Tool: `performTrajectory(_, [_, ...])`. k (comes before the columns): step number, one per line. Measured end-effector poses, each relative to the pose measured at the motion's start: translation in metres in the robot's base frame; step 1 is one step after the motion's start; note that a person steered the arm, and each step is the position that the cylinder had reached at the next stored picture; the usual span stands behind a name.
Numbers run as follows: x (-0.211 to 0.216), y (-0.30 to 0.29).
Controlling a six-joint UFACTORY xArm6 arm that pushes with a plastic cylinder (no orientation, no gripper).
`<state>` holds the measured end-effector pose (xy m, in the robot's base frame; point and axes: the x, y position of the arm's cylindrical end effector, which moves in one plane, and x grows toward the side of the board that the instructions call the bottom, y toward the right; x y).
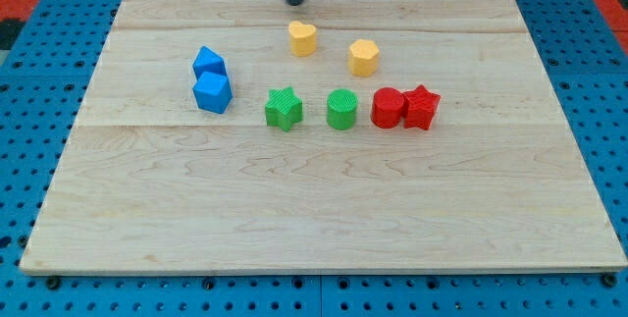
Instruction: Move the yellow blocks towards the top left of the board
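Observation:
A yellow heart block point(302, 37) lies near the view's top centre of the wooden board point(196, 209). A yellow hexagon block point(363, 57) lies a little to its right and lower. My tip point(294, 3) is at the view's top centre, just above the yellow heart and slightly to its left, apart from it. It touches no block.
Two blue blocks point(209, 63) point(213, 92) touch each other at the left. A green star point(284, 109) and a green cylinder point(341, 109) sit in the middle. A red cylinder point(388, 108) and a red star point(422, 107) touch at the right.

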<state>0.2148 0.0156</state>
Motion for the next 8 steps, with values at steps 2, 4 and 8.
performTrajectory(2, [0.086,-0.019])
performTrajectory(4, [0.083,-0.054])
performTrajectory(8, [0.070,-0.113])
